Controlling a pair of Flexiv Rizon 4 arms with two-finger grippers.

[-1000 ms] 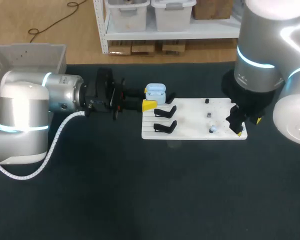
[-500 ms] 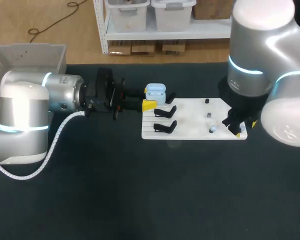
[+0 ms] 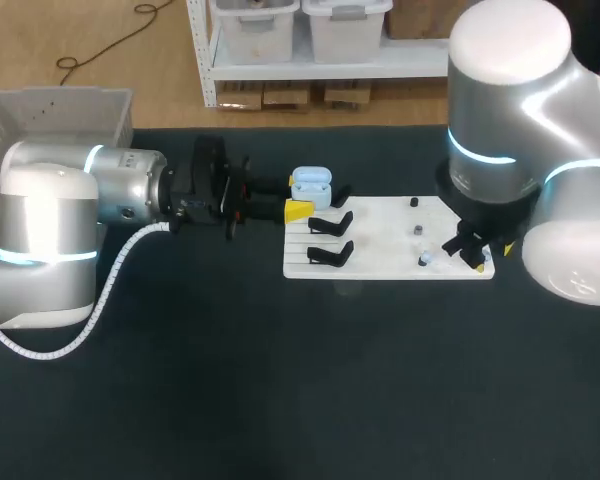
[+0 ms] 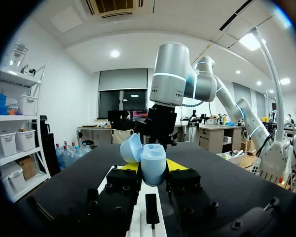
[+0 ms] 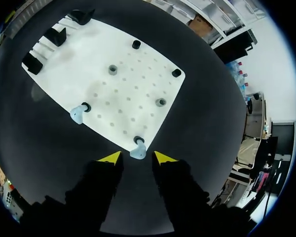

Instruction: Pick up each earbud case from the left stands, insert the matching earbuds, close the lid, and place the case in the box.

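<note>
Over board (image 5: 128, 94) corner, right gripper (image 5: 134, 158) is hovering part-open astride earbud (image 5: 137, 151); centre before closing gently; left gripper (image 4: 153, 166) is clamping open case (image 4: 148, 160).

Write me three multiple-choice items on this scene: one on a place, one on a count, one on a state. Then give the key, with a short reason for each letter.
1. The right gripper hangs over:
A the grey bin
B the black stands
C a corner of the white board

2. How many light-blue earbuds stand on the board?
A one
B two
C four

3. The lid of the earbud case is:
A open
B shut
C off and lying on the table

Key: C, the right wrist view shows its yellow tips at the board's corner. B, the same view shows one earbud just ahead of the tips and one further along the board's edge; the other pegs are bare. A, the left wrist view shows the lid tipped back from the case.
</note>
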